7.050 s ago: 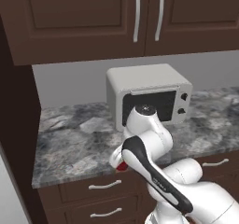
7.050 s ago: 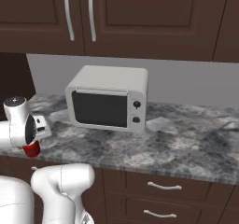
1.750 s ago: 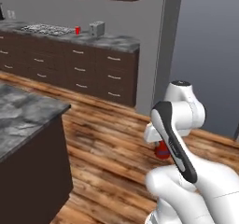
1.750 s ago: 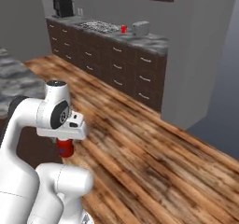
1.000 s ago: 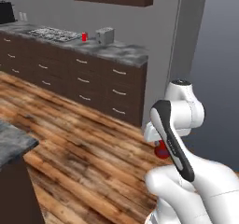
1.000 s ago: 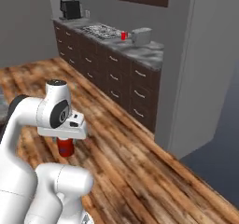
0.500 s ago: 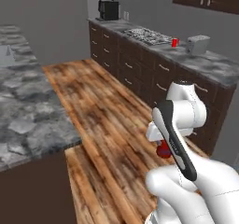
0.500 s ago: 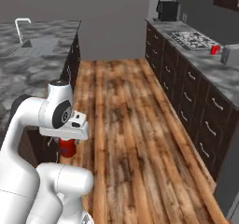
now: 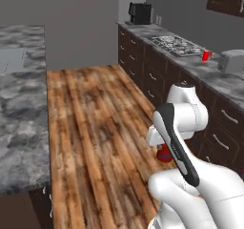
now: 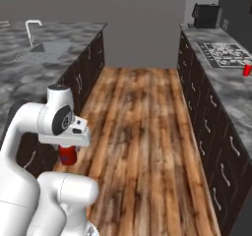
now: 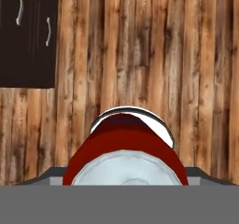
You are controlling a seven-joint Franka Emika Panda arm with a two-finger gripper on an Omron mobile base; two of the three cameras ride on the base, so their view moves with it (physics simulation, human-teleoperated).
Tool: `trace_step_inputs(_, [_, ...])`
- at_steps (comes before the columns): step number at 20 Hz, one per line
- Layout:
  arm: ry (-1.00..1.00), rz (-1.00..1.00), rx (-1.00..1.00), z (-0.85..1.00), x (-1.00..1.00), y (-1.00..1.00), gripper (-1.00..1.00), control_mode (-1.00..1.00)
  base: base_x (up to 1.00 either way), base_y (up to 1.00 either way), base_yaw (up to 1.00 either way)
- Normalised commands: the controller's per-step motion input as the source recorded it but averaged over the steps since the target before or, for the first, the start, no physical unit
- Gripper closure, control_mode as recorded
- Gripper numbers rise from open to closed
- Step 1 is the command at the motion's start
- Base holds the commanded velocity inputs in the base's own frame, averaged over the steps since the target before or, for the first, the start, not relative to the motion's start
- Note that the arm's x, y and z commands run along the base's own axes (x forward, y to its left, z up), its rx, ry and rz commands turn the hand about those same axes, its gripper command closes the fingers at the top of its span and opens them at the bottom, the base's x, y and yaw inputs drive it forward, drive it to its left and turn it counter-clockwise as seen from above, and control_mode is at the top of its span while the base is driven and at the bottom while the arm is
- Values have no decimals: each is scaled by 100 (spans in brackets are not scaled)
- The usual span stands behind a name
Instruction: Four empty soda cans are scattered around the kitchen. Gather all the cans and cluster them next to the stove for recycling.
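Wood floor [image 10: 142,132] runs between island [image 9: 21,128] and cabinets [image 10: 206,132].

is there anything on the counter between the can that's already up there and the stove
No. The red can stands on bare counter right beside the stove, nothing visible between them. The toaster sits on the can's far side, away from the stove.

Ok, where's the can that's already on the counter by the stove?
That soda can stands upright on the right-hand counter, just past the stove on its near side, between it and the silver toaster; the right base view shows it too.
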Motion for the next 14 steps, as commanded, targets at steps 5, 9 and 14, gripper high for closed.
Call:
trace_step_inputs(5, [0,0,0,0,0,0,100,100,100,-48,2])
trace_step_inputs(9, [0,0,0,0,0,0,100,100,100,3,-8])
trace_step_inputs(14, [0,0,0,0,0,0,100,100,100,8,-18])
